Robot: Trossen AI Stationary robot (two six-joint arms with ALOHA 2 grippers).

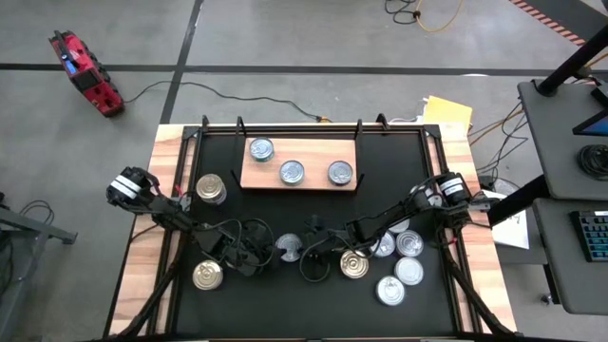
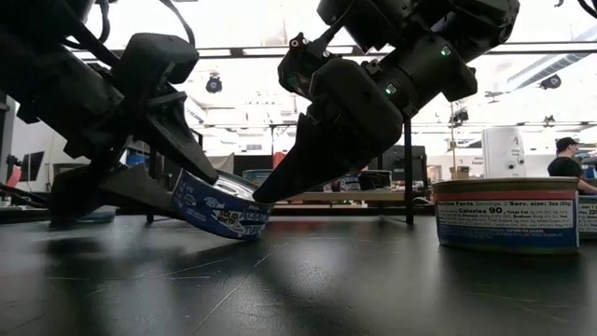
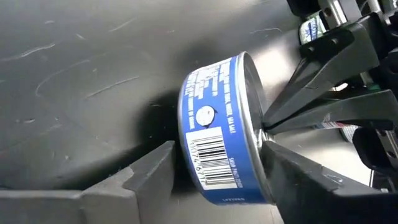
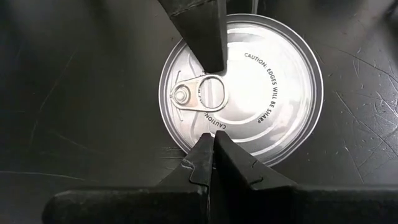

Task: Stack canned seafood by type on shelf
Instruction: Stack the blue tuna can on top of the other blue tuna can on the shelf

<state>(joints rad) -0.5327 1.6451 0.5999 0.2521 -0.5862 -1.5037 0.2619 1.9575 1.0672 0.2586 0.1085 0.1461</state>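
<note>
Now, center stage near the table's front: a blue-labelled can (image 3: 227,130) with a silver pull-tab lid, tipped up on its edge on the black table (image 1: 313,214). The left gripper (image 3: 214,168) has its fingers spread around the can's rim and base, one on each side. The right gripper (image 4: 208,140), fingers closed tight together, presses its tip against the lid. Farther back, the wooden shelf (image 1: 313,152) holds three silver-topped cans in a row.

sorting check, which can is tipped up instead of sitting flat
The blue-labelled can between both grippers at table centre; every other can sits flat.
</note>
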